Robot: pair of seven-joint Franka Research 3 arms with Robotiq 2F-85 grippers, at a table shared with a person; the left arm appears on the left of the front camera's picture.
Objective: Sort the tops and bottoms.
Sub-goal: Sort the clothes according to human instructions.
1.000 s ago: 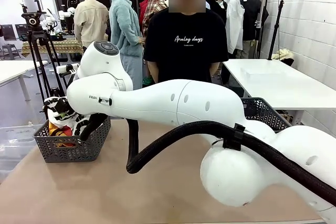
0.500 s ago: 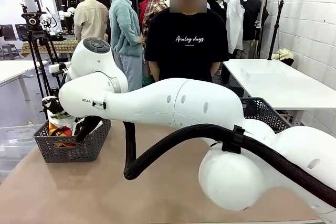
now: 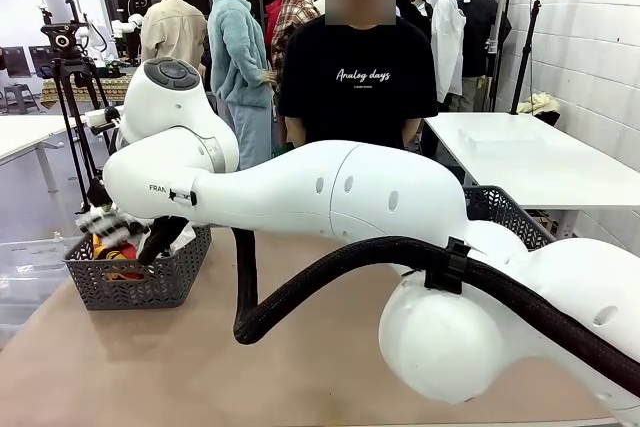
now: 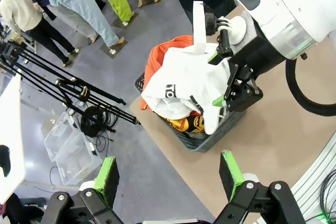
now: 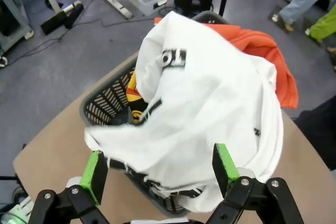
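Hovering my right gripper (image 5: 160, 174) over the grey basket (image 5: 105, 100) at the table's corner, jaws spread as wide as they go, nothing pinched between the green pads. My left gripper (image 4: 170, 174) hangs higher up, also wide open and holding nothing. Right under me the white top with black print (image 5: 210, 108) is heaped over the basket rim, with the orange top (image 5: 262, 61) bunched behind it, yellow graphic peeking out underneath.

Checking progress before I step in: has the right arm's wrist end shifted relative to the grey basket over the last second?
Yes. In the front view the right arm has swung toward picture left and slightly up, against the fixed grey basket.
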